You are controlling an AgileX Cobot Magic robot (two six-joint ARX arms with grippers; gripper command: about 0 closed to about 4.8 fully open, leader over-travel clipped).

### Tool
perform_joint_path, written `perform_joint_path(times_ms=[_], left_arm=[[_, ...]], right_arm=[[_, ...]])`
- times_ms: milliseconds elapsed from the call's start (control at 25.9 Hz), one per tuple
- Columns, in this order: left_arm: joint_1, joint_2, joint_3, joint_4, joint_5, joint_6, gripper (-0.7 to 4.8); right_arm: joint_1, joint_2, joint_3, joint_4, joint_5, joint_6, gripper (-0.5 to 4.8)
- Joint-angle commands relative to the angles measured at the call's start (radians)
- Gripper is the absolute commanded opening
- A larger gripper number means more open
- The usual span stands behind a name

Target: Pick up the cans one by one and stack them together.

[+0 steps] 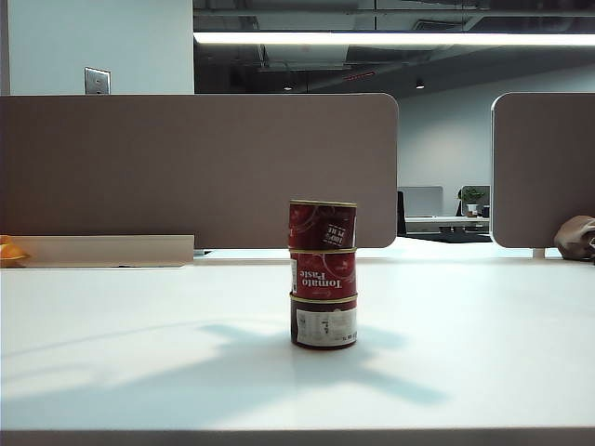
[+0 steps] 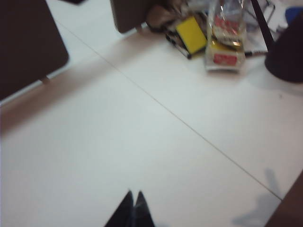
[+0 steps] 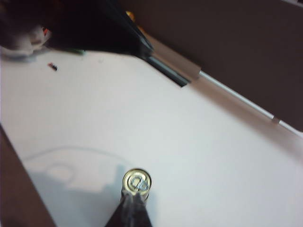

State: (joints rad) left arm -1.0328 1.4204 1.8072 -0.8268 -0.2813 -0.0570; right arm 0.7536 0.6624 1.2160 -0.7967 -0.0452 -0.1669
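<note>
Three dark red cans stand stacked in one column at the middle of the white table (image 1: 139,316): top can (image 1: 322,225), middle can (image 1: 323,273), bottom can (image 1: 323,321). Neither gripper shows in the exterior view; only arm shadows lie on the table. In the right wrist view my right gripper (image 3: 134,198) is shut and empty, raised above the stack, whose gold pull-tab lid (image 3: 137,181) shows just past its tips. My left gripper (image 2: 134,194) is shut with nothing in it, over bare table, and no can appears in its view.
Brown partitions (image 1: 195,167) close the back of the table. An orange object (image 1: 11,251) sits far left and a brown bag (image 1: 576,237) far right. The left wrist view shows a yellow packet (image 2: 191,34), a clear bag (image 2: 226,38) and the table's edge (image 2: 293,203).
</note>
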Motion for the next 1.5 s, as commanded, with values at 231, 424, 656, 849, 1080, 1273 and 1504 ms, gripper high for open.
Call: perform_joint_path(times_ms=[231,424,656,849,1080,1273,1504], left_arm=[[-0.036,-0.081,-0.005,0.033,-0.071,0.164,-0.06],[0.024,-0.08,-0.078,0.137,0.087,0.201,-0.06],[0.11,-0.077,-0.219,0.297,0.201,0.204,-0.06],[0.141,-0.074,-0.268,0.33,0.187,0.203,-0.05],[0.141,-0.074,-0.267,0.328,0.191,0.203,-0.05],[0.141,-0.074,-0.267,0.327,0.192,0.203,-0.05],[0.141,-0.074,-0.267,0.327,0.192,0.203,-0.05]], right_arm=[[-0.003,-0.074,-0.283,0.44,0.002,-0.003,-0.05],[-0.003,-0.045,-0.357,0.531,0.002,-0.021,-0.01],[-0.006,0.024,-0.369,0.539,0.172,-0.025,0.0],[-0.011,0.076,-0.368,0.537,0.473,-0.024,0.24],[-0.011,0.073,-0.368,0.49,0.496,-0.024,0.24],[-0.01,0.073,-0.368,0.486,0.496,-0.024,0.24],[-0.01,0.073,-0.368,0.486,0.496,-0.024,0.24]])
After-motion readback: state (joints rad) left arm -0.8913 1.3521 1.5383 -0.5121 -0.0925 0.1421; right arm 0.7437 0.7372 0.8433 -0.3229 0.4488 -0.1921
